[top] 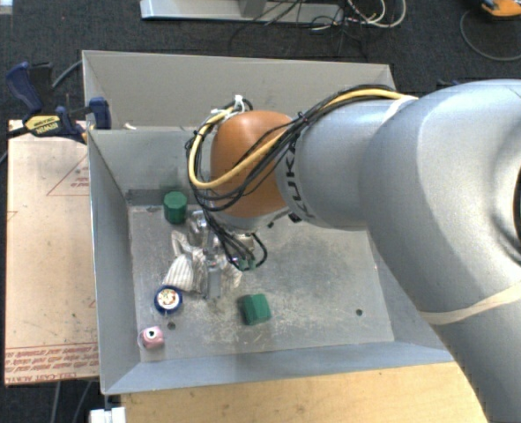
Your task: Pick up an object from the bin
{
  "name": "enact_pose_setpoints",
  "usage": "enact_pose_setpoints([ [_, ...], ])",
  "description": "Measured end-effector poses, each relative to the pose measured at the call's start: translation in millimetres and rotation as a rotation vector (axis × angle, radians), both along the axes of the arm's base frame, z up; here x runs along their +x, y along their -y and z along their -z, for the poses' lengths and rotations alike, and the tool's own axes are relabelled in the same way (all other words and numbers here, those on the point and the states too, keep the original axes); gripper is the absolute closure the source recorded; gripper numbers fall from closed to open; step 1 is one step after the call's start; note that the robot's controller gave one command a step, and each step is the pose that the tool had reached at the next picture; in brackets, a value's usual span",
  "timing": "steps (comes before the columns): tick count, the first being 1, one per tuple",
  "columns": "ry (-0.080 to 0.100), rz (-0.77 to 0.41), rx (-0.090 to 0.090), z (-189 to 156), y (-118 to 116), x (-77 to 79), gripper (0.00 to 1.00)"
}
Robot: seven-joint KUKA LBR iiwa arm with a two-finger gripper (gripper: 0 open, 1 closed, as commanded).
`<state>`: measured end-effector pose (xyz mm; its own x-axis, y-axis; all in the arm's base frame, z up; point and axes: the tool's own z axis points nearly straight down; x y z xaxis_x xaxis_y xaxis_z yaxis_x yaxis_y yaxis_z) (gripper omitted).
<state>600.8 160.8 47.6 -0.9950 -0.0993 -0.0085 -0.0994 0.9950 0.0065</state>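
I watch a thick, silver-grey arm [419, 166]. An orange dome [242, 166] caps its wrist, looped with yellow and black cables [344, 100].

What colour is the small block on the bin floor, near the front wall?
Green. The block shows best in the camera view.

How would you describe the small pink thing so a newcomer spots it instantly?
Look into the grey bin, at the floor's front-left corner nearest the camera. A small pink cylinder lies there, just in front of a blue-rimmed round cap. It is the only pink thing; the green block sits further right.
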Motion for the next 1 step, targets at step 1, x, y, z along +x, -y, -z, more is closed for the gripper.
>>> enact_pose_setpoints([
  [1,-0.001,-0.446,-0.004,-24.5,32.5,-22.1,1.00],
])
